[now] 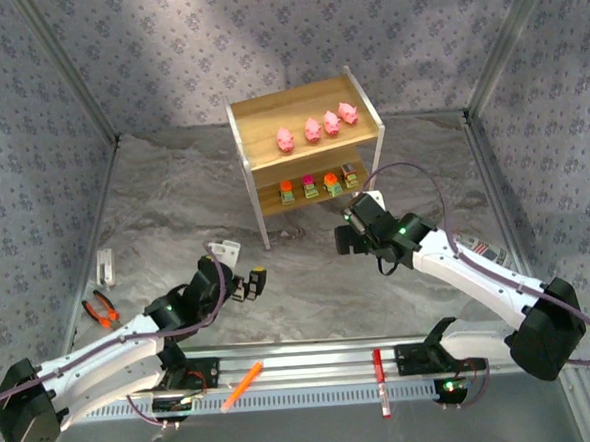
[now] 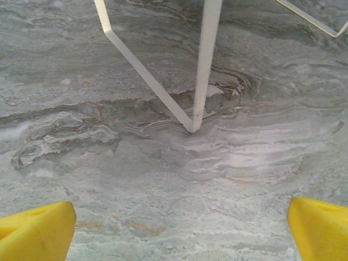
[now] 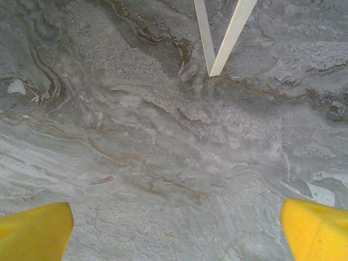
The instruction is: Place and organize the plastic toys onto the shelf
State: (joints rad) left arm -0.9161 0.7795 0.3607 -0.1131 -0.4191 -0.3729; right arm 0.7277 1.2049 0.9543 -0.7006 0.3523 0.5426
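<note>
The shelf (image 1: 269, 117) stands at the far middle of the tabletop (image 1: 174, 208). Four pink pigs (image 1: 312, 130) line its top board and four blocky toys (image 1: 310, 186) line the lower one. They are sorted by kind, so the organizing looks finished. The left gripper (image 1: 251, 282) hovers low, near and left of the shelf, its yellow fingers (image 2: 35, 231) wide apart and empty. The right gripper (image 1: 348, 236) hangs just on the near side of the shelf's right end, fingers (image 3: 32, 231) also apart and holding nothing, with a white shelf leg (image 3: 232, 32) ahead of it.
</note>
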